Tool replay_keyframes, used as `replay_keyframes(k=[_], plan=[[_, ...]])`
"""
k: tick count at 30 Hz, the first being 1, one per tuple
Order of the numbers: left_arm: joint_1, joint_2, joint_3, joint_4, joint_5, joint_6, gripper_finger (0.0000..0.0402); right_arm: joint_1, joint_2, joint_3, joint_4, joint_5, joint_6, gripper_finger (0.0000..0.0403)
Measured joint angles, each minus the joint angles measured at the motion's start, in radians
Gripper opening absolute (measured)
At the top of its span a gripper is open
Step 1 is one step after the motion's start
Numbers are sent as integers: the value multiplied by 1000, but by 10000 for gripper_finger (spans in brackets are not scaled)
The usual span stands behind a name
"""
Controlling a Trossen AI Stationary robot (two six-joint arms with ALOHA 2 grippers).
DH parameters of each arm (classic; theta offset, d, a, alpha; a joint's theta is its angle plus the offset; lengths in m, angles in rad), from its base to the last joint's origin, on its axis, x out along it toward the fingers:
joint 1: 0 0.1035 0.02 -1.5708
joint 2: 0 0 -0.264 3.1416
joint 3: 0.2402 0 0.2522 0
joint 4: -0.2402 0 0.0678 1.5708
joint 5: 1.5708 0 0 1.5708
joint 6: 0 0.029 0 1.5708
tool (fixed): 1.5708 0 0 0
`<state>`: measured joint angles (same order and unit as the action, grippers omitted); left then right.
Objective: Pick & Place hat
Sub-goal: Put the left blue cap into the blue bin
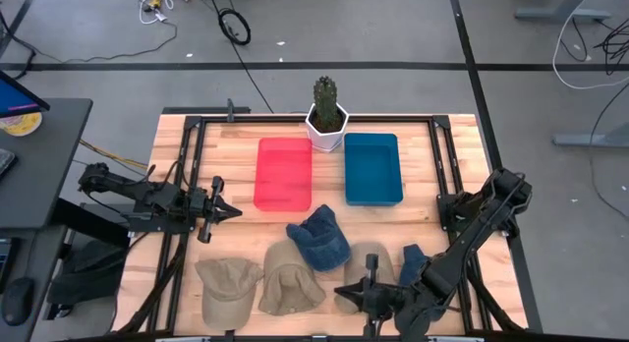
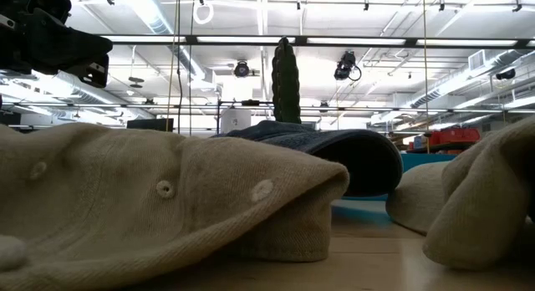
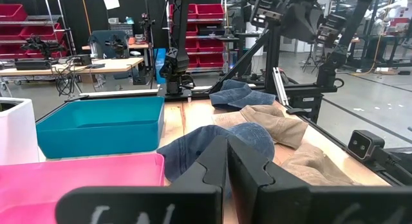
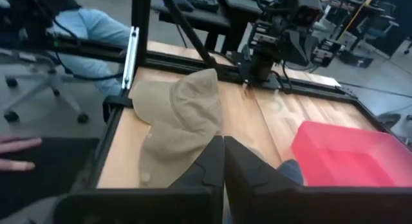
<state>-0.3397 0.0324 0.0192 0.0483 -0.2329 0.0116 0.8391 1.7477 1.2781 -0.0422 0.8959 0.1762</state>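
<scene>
hats (image 1: 318, 238) loose on the table (image 1: 437, 190) (both clenched empty): left pincer (image 1: 234, 212), right pincer (image 1: 340, 292)

We see three tan hats (image 1: 228, 286) (image 1: 291, 277) (image 1: 369, 265) and two blue denim ones (image 1: 320, 238) (image 1: 411, 256) lying along the table's near edge

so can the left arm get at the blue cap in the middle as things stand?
Probably yes. The left gripper hangs shut over bare table left of the red bin, and nothing lies between it and the blue cap; the tan hats sit nearer the front edge.
</scene>
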Motion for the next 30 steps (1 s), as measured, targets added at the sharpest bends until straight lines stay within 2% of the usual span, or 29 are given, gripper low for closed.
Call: replay_keyframes(k=[11, 15, 21, 25, 30], plan=[[0, 0, 0, 0, 0, 0, 18, -7, 0, 0, -165, -76, 57, 9], [0, 0, 0, 0, 0, 0, 18, -18, 0, 0, -280, -131, 71, 9], [0, 0, 0, 0, 0, 0, 18, -38, 0, 0, -405, -130, 103, 15], [0, 0, 0, 0, 0, 0, 18, -44, 28, 0, -420, -140, 24, 46], [0, 0, 0, 0, 0, 0, 18, -48, 77, 0, -415, -127, -65, 127]])
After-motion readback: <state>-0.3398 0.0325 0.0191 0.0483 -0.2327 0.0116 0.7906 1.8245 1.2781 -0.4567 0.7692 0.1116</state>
